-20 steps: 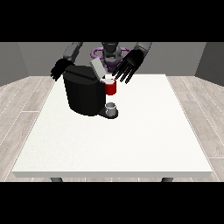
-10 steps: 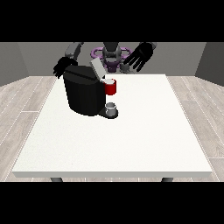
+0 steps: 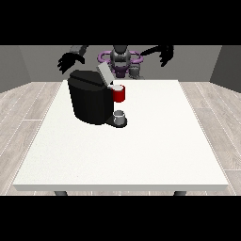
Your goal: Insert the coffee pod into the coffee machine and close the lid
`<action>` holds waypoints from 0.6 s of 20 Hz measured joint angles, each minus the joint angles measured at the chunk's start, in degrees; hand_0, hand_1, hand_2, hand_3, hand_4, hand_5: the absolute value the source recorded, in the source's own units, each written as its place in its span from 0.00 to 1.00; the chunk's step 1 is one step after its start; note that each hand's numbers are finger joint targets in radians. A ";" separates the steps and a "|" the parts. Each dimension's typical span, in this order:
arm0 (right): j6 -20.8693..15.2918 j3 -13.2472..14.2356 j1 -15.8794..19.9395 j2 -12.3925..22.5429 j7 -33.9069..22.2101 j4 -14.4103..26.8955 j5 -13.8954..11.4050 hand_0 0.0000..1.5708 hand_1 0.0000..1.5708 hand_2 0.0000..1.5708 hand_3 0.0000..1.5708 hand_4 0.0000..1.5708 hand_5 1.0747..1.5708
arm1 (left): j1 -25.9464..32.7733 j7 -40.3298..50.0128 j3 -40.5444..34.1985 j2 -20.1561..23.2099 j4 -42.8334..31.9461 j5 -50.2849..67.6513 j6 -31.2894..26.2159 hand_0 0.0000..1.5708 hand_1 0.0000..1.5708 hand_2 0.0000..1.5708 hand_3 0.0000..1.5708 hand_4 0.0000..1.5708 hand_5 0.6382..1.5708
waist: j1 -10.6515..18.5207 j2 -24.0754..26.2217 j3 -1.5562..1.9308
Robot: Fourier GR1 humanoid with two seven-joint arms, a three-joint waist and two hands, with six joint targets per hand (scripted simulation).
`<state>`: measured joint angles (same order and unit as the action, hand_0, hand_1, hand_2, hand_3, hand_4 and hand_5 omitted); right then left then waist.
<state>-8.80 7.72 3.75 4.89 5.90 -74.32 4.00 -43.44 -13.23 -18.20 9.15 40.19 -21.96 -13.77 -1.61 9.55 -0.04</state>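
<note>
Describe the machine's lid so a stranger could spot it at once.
Find the black coffee machine on the white table, toward the view's left and far side. At its top right corner the lid sticks up, tilted open. It is a light grey flap, unlike the black body and the red thing at the machine just below it.

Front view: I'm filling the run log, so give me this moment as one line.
coffee machine: lid raised | red thing at the machine | hand at view's left: raised, open | hand at view's right: raised, open
</note>
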 measured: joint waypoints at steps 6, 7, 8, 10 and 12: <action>3.93 -3.02 -0.09 1.92 -3.95 -5.58 -0.08 0.00 0.00 0.00 0.00 0.08 1.00 | 7.36 -0.54 -2.49 -2.58 0.68 4.32 -0.18 0.00 0.00 0.00 0.00 0.00 1.00 | 1.03 4.11 0.01; 4.58 -3.21 0.79 2.46 -5.04 -6.72 0.20 0.00 0.00 0.00 0.00 0.00 1.00 | 8.22 -0.73 -2.76 -2.50 0.90 4.91 -0.57 0.00 0.00 0.00 0.00 0.00 1.00 | 1.23 4.25 0.01; 4.93 -3.49 1.62 2.81 -5.99 -7.71 0.23 0.00 0.00 0.00 0.00 0.00 1.00 | 9.08 -0.73 -2.82 -3.19 1.08 5.45 -0.66 0.00 0.00 0.00 0.00 0.00 1.00 | 1.45 4.48 0.01; 5.35 -3.62 2.52 3.53 -6.60 -8.48 -0.01 0.00 0.00 0.00 0.00 0.00 1.00 | 10.07 0.36 -2.82 -4.58 2.12 6.77 -1.22 0.00 0.00 0.00 0.00 0.00 1.00 | 3.04 5.43 0.01; 6.57 -3.07 4.08 4.62 -7.54 -8.99 0.81 0.00 0.00 0.00 0.00 0.00 1.00 | 11.52 0.08 -2.59 -5.12 3.57 7.86 -2.30 0.00 0.00 0.00 0.00 0.09 1.00 | 4.62 5.33 0.02</action>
<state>-2.22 4.65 7.83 9.51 -1.64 -83.31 4.82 -31.92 -13.15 -20.78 4.02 43.76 -14.11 -16.07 3.01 14.88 -0.02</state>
